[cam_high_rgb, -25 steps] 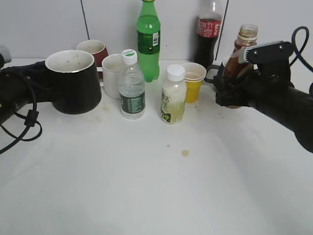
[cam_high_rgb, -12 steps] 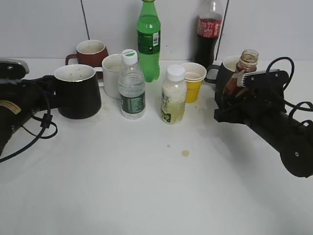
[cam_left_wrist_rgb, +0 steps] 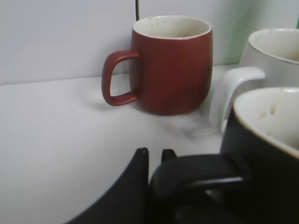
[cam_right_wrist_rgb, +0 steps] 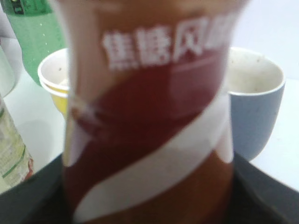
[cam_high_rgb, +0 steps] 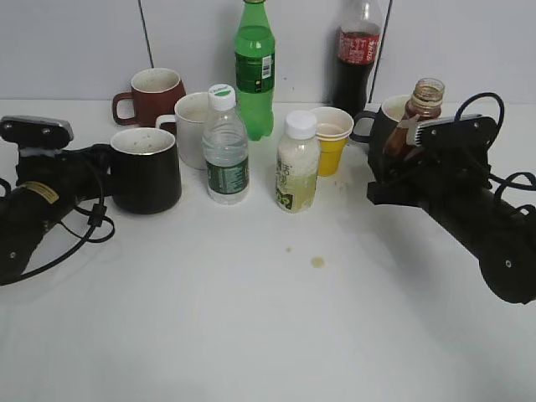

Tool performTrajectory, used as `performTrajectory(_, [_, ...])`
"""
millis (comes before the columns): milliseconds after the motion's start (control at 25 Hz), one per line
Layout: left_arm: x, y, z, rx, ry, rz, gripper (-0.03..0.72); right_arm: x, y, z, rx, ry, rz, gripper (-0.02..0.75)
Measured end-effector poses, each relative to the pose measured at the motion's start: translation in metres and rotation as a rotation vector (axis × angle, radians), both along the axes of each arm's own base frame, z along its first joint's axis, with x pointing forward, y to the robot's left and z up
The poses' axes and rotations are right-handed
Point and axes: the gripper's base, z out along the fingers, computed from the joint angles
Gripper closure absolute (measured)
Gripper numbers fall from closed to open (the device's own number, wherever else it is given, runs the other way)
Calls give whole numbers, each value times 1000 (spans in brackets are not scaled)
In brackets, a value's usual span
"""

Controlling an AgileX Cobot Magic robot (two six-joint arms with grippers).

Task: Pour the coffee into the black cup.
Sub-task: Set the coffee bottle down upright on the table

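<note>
The black cup (cam_high_rgb: pixel 147 170) stands on the white table at the left, off-white inside. My left gripper (cam_high_rgb: pixel 102 164) is shut on its black loop handle. In the left wrist view the gripper (cam_left_wrist_rgb: pixel 155 154) grips the handle, and the cup (cam_left_wrist_rgb: pixel 266 149) fills the lower right. The coffee bottle (cam_high_rgb: pixel 424 99), brown, waisted and capless, is upright at the right. My right gripper (cam_high_rgb: pixel 394 167) is shut around its body. In the right wrist view the bottle (cam_right_wrist_rgb: pixel 149 116) fills the frame, and the fingers are mostly hidden behind it.
Along the back stand a reddish-brown mug (cam_high_rgb: pixel 156 89), a white mug (cam_high_rgb: pixel 193 127), a water bottle (cam_high_rgb: pixel 224 151), a green bottle (cam_high_rgb: pixel 254 67), a pale drink bottle (cam_high_rgb: pixel 297 167), a yellow paper cup (cam_high_rgb: pixel 331 138), a cola bottle (cam_high_rgb: pixel 358 50) and a dark grey mug (cam_high_rgb: pixel 383 121). A small brown spot (cam_high_rgb: pixel 316 262) marks the table.
My left gripper has brought the black cup down and to the right; it now rests on the table. My right gripper has lowered the coffee bottle slightly, beside the grey mug.
</note>
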Motion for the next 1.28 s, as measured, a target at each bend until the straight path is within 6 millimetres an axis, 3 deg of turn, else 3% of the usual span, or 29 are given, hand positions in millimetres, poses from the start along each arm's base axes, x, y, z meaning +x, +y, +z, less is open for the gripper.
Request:
performTrajectory(320, [0,4,-1,-6,6,44,631,0,0,1,1,-6,0,236])
performTrajectory(680, [-3,4,0,-19,-10,44,543,0,0,1,0,-7,0,236])
performTrajectory(960, [-23,9,-9,-11,44,51,430,0,0,1,-1,-8,0,235])
performTrajectory(1280, [-47,14,5,-8,59,50,407,-1,0,-8,-9,16,0,236])
